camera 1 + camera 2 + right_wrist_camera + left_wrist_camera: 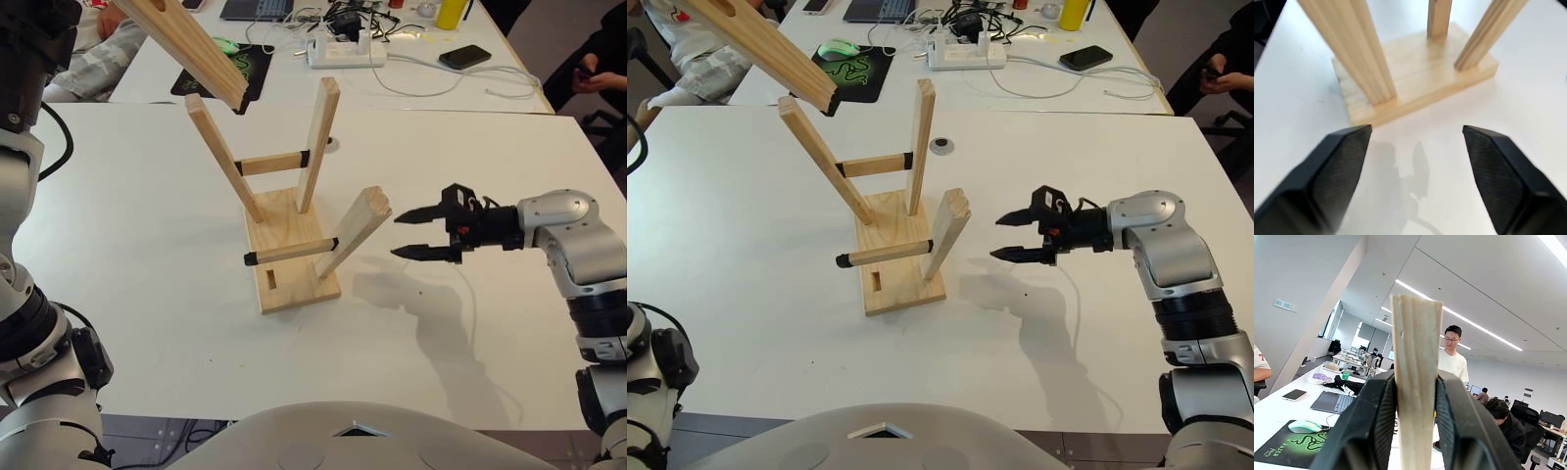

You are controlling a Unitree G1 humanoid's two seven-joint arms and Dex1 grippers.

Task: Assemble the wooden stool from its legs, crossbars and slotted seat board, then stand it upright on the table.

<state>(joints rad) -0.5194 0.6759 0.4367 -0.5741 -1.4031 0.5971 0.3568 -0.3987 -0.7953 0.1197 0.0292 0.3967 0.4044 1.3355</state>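
Seat board (299, 284): I see it lying flat on the white table (147, 294), underside up. It is my landmark for everything below.
Left rear leg (223, 157): seated in the board's far left corner and leaning out to the left.
Right rear leg (319, 145): seated in the board's far right corner, close to upright.
Near leg (355, 231): seated at the board's near right corner and tilting away to the right.
Upper crossbar (271, 164): spans between the two rear legs, well above the board.
Lower crossbar (289, 253): runs from the near leg leftward across the board, and its left end hangs free over the board's left edge.
Open slot (269, 278): in the board's near left corner, with no leg in it.
Loose leg (191, 44): held slanting in the air above and to the far left of the board. Its lower end is near the top of the left rear leg but apart from it.
Left gripper (1415, 378): both fingers are clamped flat on the loose leg.
Right gripper (397, 236): it hovers low to the right of the board, pointed at the near leg. Its fingers (1337, 166) are spread wide with nothing between them.
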